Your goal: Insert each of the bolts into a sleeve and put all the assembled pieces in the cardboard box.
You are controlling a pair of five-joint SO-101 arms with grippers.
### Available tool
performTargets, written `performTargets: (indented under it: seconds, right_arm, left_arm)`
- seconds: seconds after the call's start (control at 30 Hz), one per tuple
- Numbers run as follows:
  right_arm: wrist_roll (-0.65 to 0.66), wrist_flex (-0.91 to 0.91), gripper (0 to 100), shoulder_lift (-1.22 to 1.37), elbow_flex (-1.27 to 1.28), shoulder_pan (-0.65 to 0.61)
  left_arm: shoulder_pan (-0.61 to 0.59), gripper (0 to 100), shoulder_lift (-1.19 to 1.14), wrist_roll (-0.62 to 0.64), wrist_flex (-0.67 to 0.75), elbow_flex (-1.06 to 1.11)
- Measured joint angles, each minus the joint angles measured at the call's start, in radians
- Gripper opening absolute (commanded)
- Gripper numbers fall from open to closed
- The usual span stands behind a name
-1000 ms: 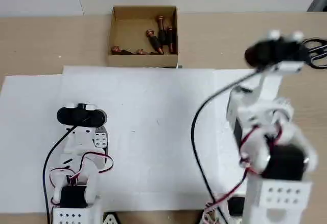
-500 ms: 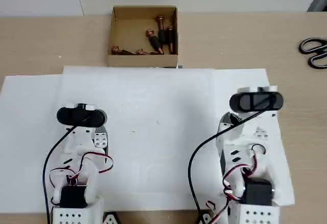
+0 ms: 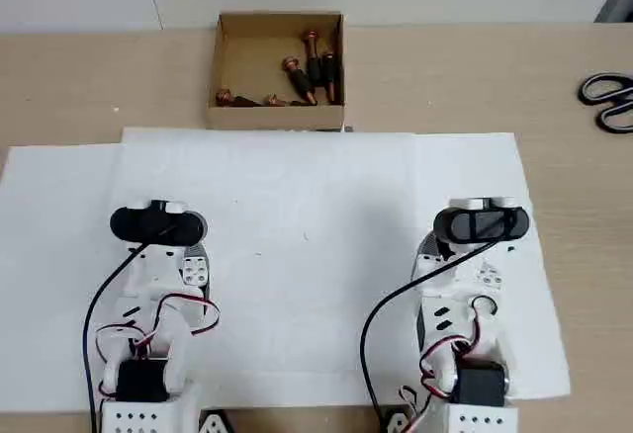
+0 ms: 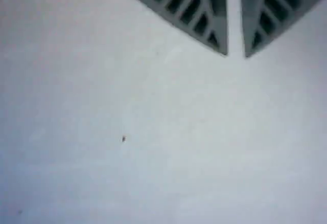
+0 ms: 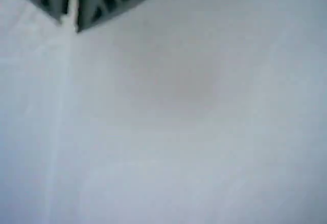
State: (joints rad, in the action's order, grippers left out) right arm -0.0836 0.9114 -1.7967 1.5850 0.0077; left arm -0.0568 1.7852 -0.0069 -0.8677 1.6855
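At the far side of the table [image 3: 99, 67], a little left of centre, sits the cardboard box [image 3: 277, 117], open at the top. Inside it lie the assembled pieces [image 3: 302, 77] — copper-coloured heads on dark bodies. One cluster leans together in the right half of the box, and a few more lie along its near wall. Their exact number is hard to make out.

Nearer, a sheet of white paper [image 3: 316, 255] covers most of the table from left to right, its far edge just short of the box. Both arms are folded low over the near part of the sheet, well apart from each other. The left arm [image 3: 158, 285] is at the near left and the right arm [image 3: 465, 295] at the near right, each trailing a black cable.

The left gripper [image 4: 236, 55] hangs close above the paper. Its grey ribbed jaws are drawn almost together, with only a thin slit between the tips, and nothing is held. A tiny dark speck [image 4: 123, 138] marks the paper beside it. The right gripper [image 5: 71, 27] is likewise closed to a hairline gap over bare paper, with nothing in its grasp.

Black-handled scissors [image 3: 605, 100] lie on the wood at the far right edge — beyond the paper and well apart from the box.
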Motion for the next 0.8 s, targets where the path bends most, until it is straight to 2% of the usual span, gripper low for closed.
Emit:
performTargets:
  seconds: [0.47,0.8]
  right_arm:
    - [-0.002,-0.063,0.3,0.000,0.084,0.000]
    - [-0.002,0.021,0.3,0.000,0.084,0.000]
  left_arm:
    - [0.000,1,0.000,0.000,0.000,0.000]
    - [0.000,1,0.000,0.000,0.000,0.000]
